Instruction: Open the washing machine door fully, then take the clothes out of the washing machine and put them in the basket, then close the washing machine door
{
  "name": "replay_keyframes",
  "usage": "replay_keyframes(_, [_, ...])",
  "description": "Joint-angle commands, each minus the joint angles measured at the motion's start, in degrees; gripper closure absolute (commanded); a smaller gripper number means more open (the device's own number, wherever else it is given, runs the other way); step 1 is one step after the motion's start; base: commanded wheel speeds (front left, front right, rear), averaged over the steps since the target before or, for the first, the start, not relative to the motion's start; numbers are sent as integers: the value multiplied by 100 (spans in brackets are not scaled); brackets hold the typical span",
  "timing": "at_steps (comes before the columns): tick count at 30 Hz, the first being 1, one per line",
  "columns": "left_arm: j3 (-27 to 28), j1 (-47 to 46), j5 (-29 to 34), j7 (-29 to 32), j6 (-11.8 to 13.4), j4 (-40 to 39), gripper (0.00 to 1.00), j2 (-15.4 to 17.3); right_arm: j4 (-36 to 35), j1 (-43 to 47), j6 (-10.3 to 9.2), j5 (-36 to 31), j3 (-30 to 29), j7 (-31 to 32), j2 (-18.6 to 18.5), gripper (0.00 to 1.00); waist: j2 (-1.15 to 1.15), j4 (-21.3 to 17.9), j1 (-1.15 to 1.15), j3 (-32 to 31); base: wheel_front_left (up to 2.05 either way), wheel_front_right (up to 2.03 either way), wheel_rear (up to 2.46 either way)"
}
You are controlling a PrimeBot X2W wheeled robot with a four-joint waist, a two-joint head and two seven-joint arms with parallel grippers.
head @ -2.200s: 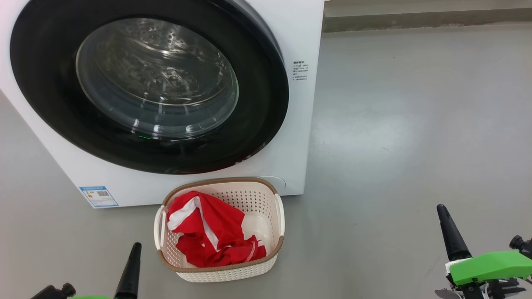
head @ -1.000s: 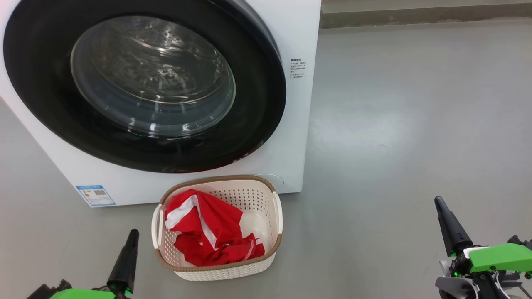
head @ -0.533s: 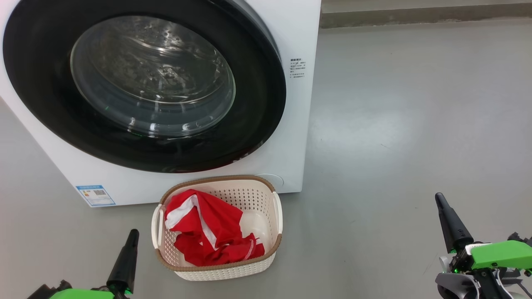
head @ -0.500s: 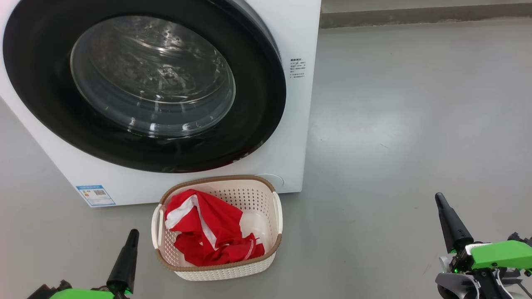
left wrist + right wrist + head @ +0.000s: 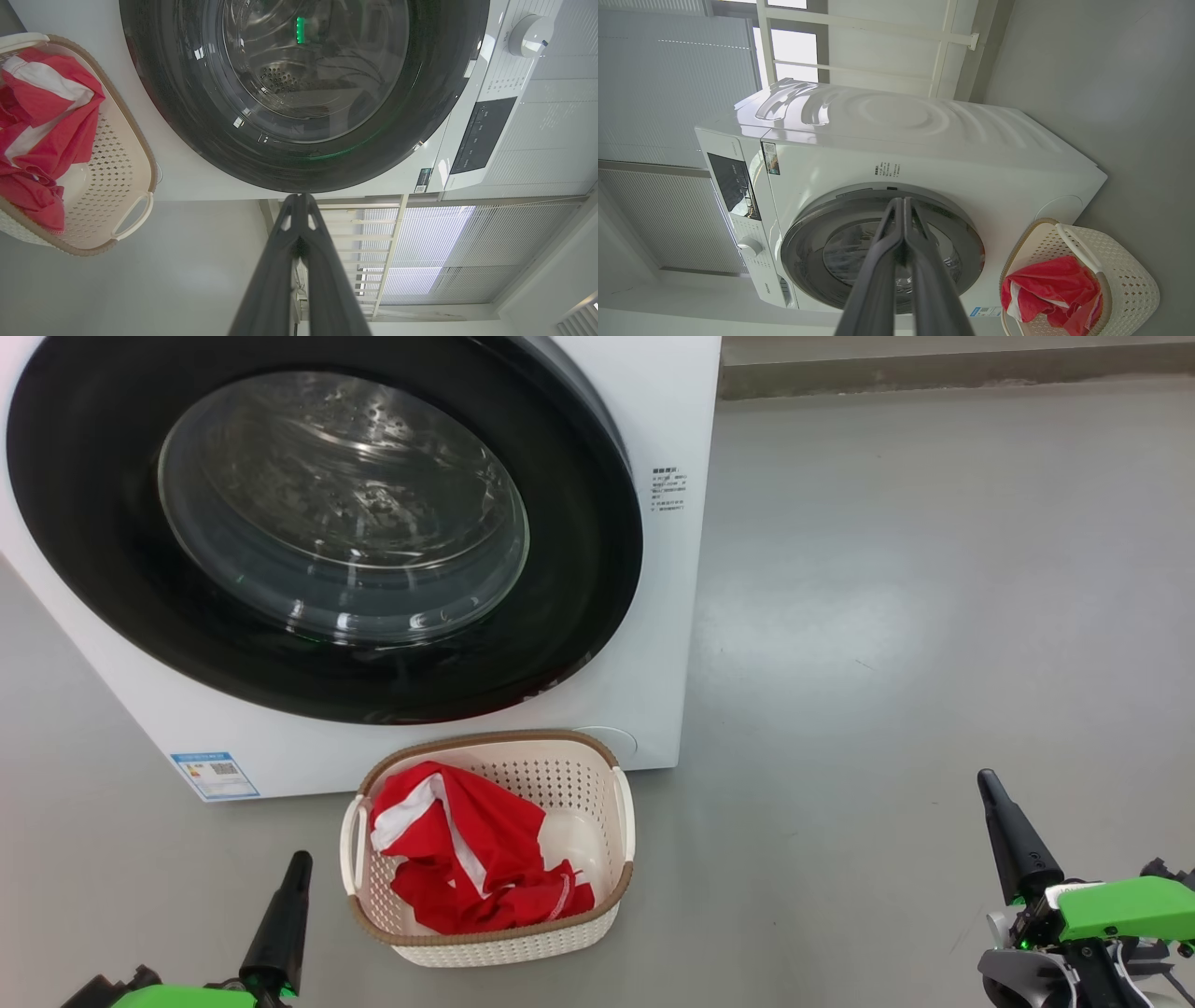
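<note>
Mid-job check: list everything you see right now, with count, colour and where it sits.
washing machine: one, white, standing on the floor
washing machine door: one, black rim with clear glass, looks shut
basket: one, cream with brown rim, on floor before the machine
clothes: red and white, bunched in basket; count unclear
label: one, blue, machine's lower front corner
left gripper: one, black fingers, shut, empty, lower left
right gripper: one, black fingers, shut, empty, lower right
</note>
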Motion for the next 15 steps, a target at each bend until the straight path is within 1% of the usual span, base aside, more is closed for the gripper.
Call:
replay_keyframes(1, [205,-237,-39,35,-42,-150,100,89,-148,-238,-3,20,80,35,-92,100,0,0,0,0,0,0,0])
replay_keyframes(15, [205,-237,-40,35,-42,-151,100,89,-148,-238,-3,21,80,35,-92,100,0,0,0,0,0,0,0])
